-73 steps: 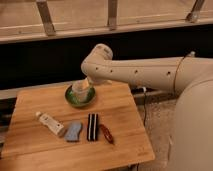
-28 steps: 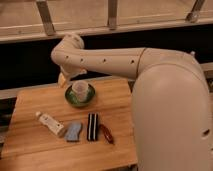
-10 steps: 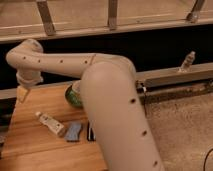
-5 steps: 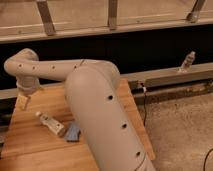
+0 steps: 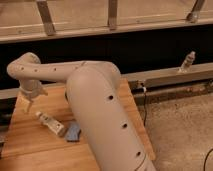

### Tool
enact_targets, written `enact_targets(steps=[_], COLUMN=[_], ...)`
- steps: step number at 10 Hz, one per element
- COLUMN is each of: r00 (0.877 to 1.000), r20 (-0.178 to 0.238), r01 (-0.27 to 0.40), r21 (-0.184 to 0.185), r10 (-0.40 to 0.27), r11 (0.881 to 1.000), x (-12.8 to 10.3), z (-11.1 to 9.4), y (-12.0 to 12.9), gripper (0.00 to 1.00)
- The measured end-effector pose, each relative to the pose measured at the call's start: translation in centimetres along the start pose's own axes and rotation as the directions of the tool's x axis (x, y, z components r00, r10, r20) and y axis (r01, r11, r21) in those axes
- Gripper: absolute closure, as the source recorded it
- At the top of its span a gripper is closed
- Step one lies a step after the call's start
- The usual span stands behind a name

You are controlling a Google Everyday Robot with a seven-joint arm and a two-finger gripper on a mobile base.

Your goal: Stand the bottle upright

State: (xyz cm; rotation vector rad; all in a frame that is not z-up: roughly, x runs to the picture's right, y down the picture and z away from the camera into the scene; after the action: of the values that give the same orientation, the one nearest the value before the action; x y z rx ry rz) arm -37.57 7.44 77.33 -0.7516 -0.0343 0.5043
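The gripper [image 5: 27, 103] hangs near the table's [image 5: 30, 150] far left corner, fingers wide apart and empty, close to the lying bottle [image 5: 50, 123].

I can read no text, brand or number anywhere. The bottle [image 5: 51, 124], lying at the lower left of the frame, carries only faint print that I cannot make out. My gripper [image 5: 28, 103] hangs at the left edge, just up-left of it.
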Motion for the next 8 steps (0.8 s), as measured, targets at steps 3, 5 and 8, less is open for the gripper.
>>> enact_targets(steps=[3,5,8], r00=[1.0,0.995,0.983], r20=[-0.025,-0.096,-0.17], r01=[-0.007,-0.03,-0.078], r21=[0.002,-0.015,-0.047], r10=[0.007,0.029,0.069], r11=[1.0,0.999,0.996], x=[0.1,0.8,2.1], z=[0.3,2.6,6.2], y=[-0.1,-0.1,-0.9], gripper=[0.2,0.2,0.2])
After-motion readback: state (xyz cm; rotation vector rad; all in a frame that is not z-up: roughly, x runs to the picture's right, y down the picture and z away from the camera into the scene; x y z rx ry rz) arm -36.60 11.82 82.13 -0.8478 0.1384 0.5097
